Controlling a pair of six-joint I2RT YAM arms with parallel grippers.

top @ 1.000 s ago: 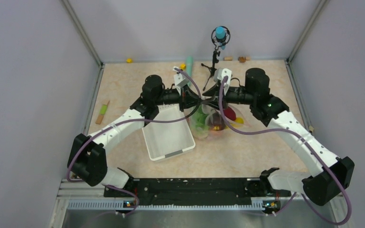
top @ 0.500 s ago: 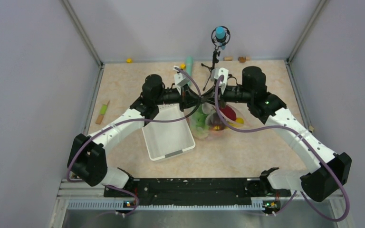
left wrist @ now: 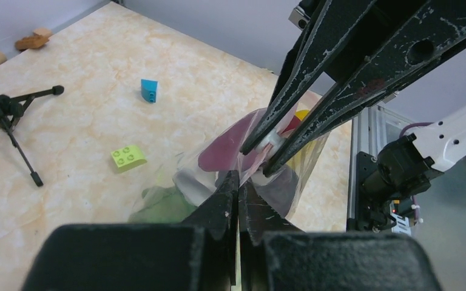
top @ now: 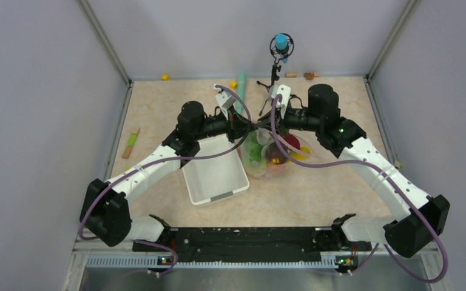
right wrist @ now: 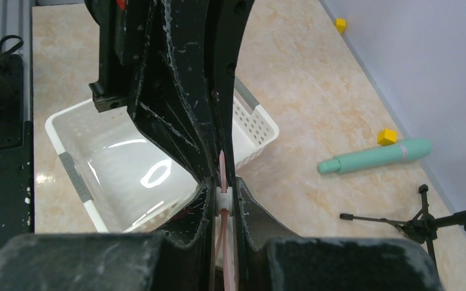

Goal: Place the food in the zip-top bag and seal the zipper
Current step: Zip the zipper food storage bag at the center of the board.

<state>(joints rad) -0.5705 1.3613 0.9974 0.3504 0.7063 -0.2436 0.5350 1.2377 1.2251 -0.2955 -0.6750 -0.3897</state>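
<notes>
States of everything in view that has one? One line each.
left tool: shut on zipper
right tool: shut on zipper
zipper: pinched by both tools; how far sealed, cannot tell
bag: food inside, mouth held up
food: in bag
basket: upright, empty

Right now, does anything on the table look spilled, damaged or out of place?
Nothing looks spilled or damaged. The food is inside the zip-top bag, and the left end effector and right end effector pinch its zipper. A green block and a blue block lie loose nearby.
</notes>
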